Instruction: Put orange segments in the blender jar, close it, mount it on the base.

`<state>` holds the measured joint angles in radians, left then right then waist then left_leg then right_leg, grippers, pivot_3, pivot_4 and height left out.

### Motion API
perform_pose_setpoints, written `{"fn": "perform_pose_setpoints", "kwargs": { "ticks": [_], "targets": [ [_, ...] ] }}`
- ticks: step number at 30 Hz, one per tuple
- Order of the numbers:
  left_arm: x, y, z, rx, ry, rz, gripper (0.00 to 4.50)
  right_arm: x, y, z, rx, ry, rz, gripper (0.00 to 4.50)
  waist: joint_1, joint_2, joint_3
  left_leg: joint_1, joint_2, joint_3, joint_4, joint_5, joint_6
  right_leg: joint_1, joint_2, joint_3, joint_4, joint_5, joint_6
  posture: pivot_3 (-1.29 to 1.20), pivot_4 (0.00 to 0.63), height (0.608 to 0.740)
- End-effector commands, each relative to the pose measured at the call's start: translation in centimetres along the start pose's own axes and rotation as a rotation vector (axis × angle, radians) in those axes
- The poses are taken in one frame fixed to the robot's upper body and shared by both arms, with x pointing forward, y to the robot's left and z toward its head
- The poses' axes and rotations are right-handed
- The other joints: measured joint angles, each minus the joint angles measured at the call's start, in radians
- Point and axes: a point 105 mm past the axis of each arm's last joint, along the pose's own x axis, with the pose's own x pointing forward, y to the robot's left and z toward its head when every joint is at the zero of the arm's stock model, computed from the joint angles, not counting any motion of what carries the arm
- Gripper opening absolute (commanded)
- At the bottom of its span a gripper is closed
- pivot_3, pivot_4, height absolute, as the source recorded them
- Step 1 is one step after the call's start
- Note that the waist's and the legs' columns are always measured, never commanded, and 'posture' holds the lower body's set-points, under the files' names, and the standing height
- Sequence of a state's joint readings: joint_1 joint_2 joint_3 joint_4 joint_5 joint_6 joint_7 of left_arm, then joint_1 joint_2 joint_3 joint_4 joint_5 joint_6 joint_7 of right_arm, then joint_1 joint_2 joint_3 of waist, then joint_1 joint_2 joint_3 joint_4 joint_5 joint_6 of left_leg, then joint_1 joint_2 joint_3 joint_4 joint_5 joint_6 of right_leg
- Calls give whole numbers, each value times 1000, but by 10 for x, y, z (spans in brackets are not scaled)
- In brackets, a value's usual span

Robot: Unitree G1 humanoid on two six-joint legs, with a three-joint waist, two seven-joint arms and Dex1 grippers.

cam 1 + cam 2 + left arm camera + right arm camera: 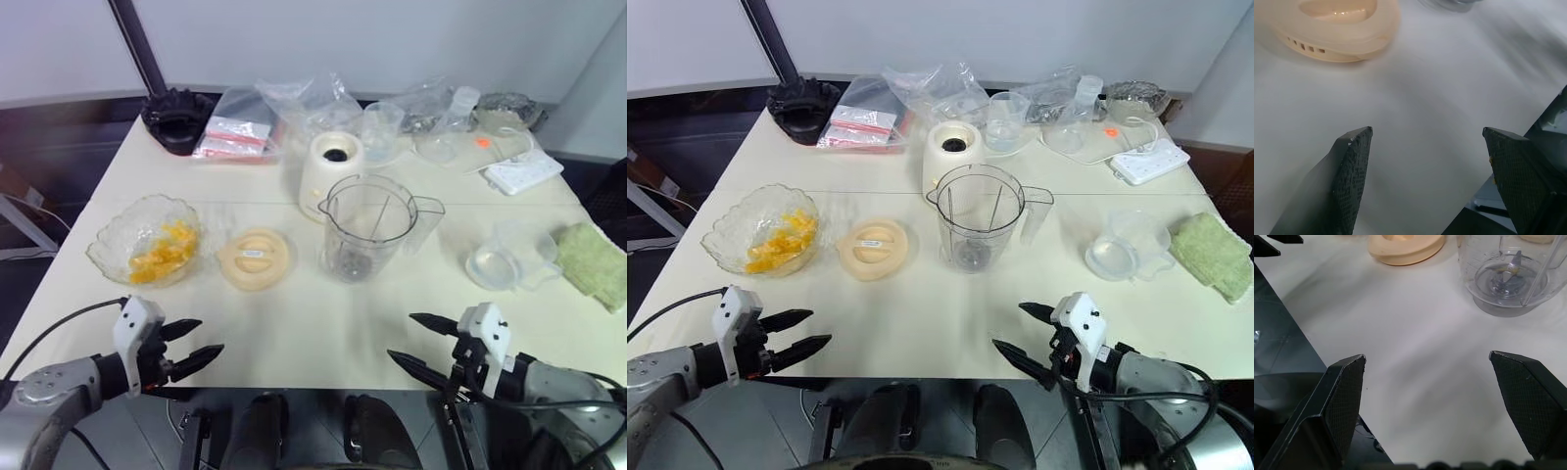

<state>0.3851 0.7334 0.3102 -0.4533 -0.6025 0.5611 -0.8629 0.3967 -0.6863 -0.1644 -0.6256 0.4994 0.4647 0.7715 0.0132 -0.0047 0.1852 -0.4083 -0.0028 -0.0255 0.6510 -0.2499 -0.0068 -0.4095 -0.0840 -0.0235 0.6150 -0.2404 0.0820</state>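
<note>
Surveying head views: orange segments (162, 251) in scalloped bowl (110, 247), left of lid (255, 258); blender jar (367, 227) upright, empty, just before base (330, 163).

Left wrist: left gripper (1425, 147) wide apart, holding nothing.

Right wrist: right gripper (1427, 377) likewise — blades visible.

Risks: glossy segments slipping from a pinch; jar tipping if nudged.

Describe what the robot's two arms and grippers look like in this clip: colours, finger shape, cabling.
Both arms are silver-grey metal with black cables running along them. Each wrist carries a white block. The left gripper and right gripper each have two black, tapered, pointed fingers; the wrist views show finely cross-hatched pads on their inner faces.
</note>
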Motion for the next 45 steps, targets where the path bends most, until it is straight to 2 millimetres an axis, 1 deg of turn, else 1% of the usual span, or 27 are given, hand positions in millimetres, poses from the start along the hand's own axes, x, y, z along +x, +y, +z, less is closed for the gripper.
{"fn": "perform_pose_setpoints", "kwargs": {
  "ticks": [1, 5, 8, 13, 23, 25, 29, 31, 33, 35, 38, 40, 43, 45],
  "targets": [
    [-2, -3, 7, 25, -29, 2, 3766, 0, 1, 7, -31, -23, 0, 4234, 0, 0, 0, 0, 0, 0, 0, 0, 0, 0, 0, 0, 0, 0, 0, 0, 150, 740],
    [-1, -3, 8, 44, -31, 7, 3766, 1, 0, 7, -31, -25, -4, 4234, 0, 0, 0, 0, 0, 0, 0, 0, 0, 0, 0, 0, -1, 0, 0, 0, 150, 740],
    [-2, 0, 10, 40, -45, 29, 3766, 4, 1, 7, -32, -25, 3, 4234, 0, 0, 0, 0, 0, 0, 0, 0, 0, 0, 0, 0, -1, 0, 0, 0, 150, 740],
    [-1, -6, 5, 38, -30, 9, 3766, 6, 1, 8, -32, -33, -4, 4234, 0, 0, 0, 0, 0, 0, -1, 0, 0, 0, -1, 0, -1, 0, 0, 0, 150, 740],
    [1, -2, 9, 66, -30, 9, 3766, 5, 4, 7, -23, -33, -13, 4234, -1, 0, 0, 0, 0, 1, -1, 0, 0, -1, -1, 0, -1, 0, 0, 0, 150, 740],
    [0, 1, 13, 78, -32, 17, 3766, 5, 4, 8, -26, -32, -10, 4234, 0, 0, 0, 0, 0, 1, -1, 0, 0, -1, -1, 0, -1, 0, 0, 0, 150, 740],
    [-6, 24, 28, 89, -30, 98, 3766, 6, 3, 15, -38, -46, 8, 4234, 1, 0, 0, 0, 0, 1, -1, 0, 0, -1, -1, 0, -1, 0, 0, 0, 150, 740],
    [-11, 40, 43, 54, -52, 149, 3766, 5, 8, 27, 20, -89, 55, 4234, 1, 0, 0, 0, 0, 1, -1, 0, 0, 0, -1, -1, -1, 0, 0, 0, 150, 740],
    [-20, 64, 60, 78, -38, 227, 3766, 4, 15, 44, 97, -151, 115, 4234, 1, -1, 0, 0, 0, 1, -1, 0, 0, 0, -1, -2, 0, 0, 0, 0, 150, 740],
    [-29, 81, 78, 142, -16, 249, 3766, 3, 21, 58, 132, -186, 169, 4234, 0, -2, 1, 0, 0, 1, 0, 0, 1, 0, 1, -3, 1, 0, 0, 0, 150, 740],
    [-36, 98, 94, 243, 54, 259, 3766, 5, 26, 73, 144, -212, 212, 4234, -2, -2, 1, 0, 0, 1, -1, 0, 1, -1, 4, -3, 1, 0, 0, 0, 150, 740],
    [-38, 110, 105, 361, 128, 257, 3766, 7, 27, 82, 124, -228, 216, 4234, -1, -2, 1, 0, 0, 3, -1, 0, 1, -2, 4, -2, 1, 0, 0, 0, 150, 740],
    [-37, 126, 111, 451, 183, 256, 3766, 11, 24, 89, 95, -237, 195, 4234, 2, -2, 1, -1, 0, 5, -1, 0, 1, -2, 3, -1, 0, 0, 0, 0, 150, 740],
    [-37, 150, 108, 537, 266, 302, 3766, 14, 23, 89, 23, -214, 168, 4234, 4, -2, 1, -1, 0, 5, -1, 0, 1, -2, 2, -1, 0, 0, 0, 0, 150, 740]
  ]
}}
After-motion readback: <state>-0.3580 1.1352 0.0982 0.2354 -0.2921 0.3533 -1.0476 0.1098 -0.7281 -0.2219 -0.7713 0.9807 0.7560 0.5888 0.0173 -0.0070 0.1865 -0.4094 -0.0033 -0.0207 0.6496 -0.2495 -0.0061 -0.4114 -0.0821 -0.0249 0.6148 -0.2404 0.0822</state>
